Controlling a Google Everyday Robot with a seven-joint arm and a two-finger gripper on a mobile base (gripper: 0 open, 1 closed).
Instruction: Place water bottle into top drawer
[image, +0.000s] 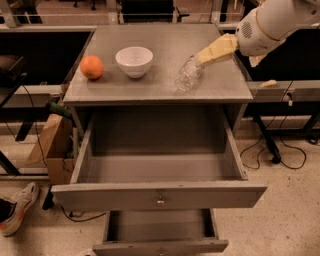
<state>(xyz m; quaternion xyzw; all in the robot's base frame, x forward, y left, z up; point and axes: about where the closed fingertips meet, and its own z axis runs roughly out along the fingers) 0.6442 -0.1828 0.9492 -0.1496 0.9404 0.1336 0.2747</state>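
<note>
L to R on the surface (150, 90): orange (92, 67) at far left, white bowl (134, 61) just beside it, then a gap, then the water bottle (188, 76) toward the right-hand side. Bottle lies on its side, not upright, well apart from bowl & orange.

Key relation: bottle's long axis runs diagonal, near-left end to far-right end. The far-right end points straight at the end effector (204, 56), which comes in from the upper right on the white arm (272, 22). The end effector's tan tip overlaps that end of the bottle in the image; touching it or not, can't tell which. So the bottle lies down-left of the end effector, roughly in line w/ the approach direction, not across it.

Whether the end effector is spread or pressed together can't be told from this view. Bottle looks not yet lifted, resting on the surface.

Judgement: an end-on grasp along the axis is awkward on a crinkled bottle that can roll; a grip across the body probably needs wrist rotation first.

Top drawer (125, 196) is directly below, pulled fully out, nothing visible in it, knob at front centre. A narrower lower drawer (160, 246) also stands open beneath.
</note>
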